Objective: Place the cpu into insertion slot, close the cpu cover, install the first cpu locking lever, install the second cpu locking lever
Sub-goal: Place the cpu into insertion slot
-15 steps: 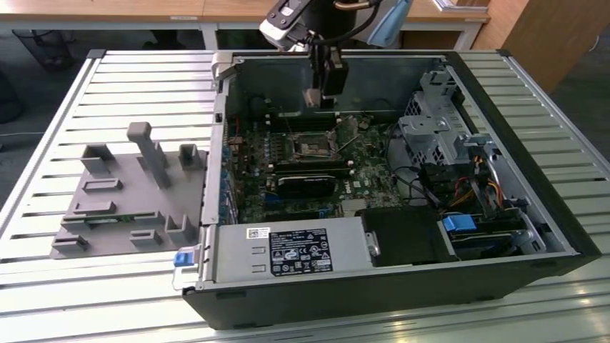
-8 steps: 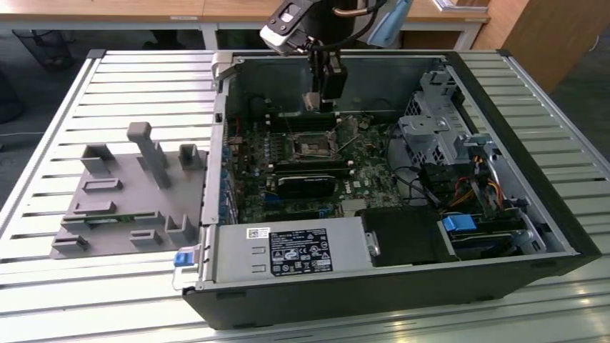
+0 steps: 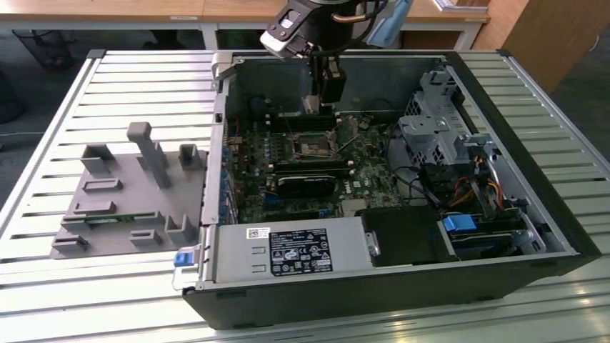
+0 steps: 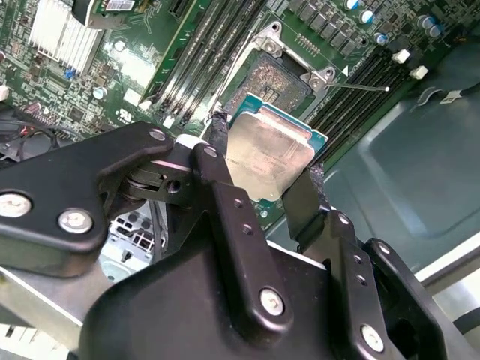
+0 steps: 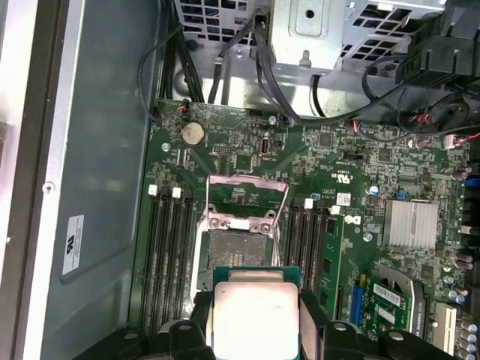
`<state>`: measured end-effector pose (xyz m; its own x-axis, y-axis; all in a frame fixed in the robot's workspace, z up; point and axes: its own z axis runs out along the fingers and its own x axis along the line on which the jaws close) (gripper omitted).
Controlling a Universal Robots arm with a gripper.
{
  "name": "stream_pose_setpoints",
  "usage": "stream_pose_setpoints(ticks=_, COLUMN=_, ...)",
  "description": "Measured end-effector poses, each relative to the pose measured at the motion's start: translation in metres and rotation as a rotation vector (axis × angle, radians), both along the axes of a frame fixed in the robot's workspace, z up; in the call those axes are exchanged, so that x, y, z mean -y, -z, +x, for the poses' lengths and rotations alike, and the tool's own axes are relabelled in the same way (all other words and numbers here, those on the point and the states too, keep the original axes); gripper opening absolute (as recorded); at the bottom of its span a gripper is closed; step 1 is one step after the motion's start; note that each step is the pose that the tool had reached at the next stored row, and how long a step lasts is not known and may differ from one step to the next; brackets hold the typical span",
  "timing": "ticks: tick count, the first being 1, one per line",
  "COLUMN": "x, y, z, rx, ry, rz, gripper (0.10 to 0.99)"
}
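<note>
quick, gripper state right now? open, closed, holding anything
gripper: closed on the cpu, which it holds clear of the open insertion slot, not yet placed.

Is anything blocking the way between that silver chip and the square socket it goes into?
Nothing visible does. The pincer holds the cpu close to the open insertion slot, and the cpu cover is flipped open, clear of it.

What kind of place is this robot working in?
Likely a robotics lab: an open computer case lies on a slatted metal table, a grey fixture tray beside it, wooden desks beyond.
</note>
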<state>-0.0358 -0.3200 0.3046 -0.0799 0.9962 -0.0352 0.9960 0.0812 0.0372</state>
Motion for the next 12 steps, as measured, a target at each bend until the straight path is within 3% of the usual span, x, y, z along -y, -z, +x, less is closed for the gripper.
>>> stream_pose_setpoints(ticks=12, x=-0.0053, y=0.0109, z=0.0000, rx=0.0001, ry=0.000, rz=-0.002, gripper=0.541)
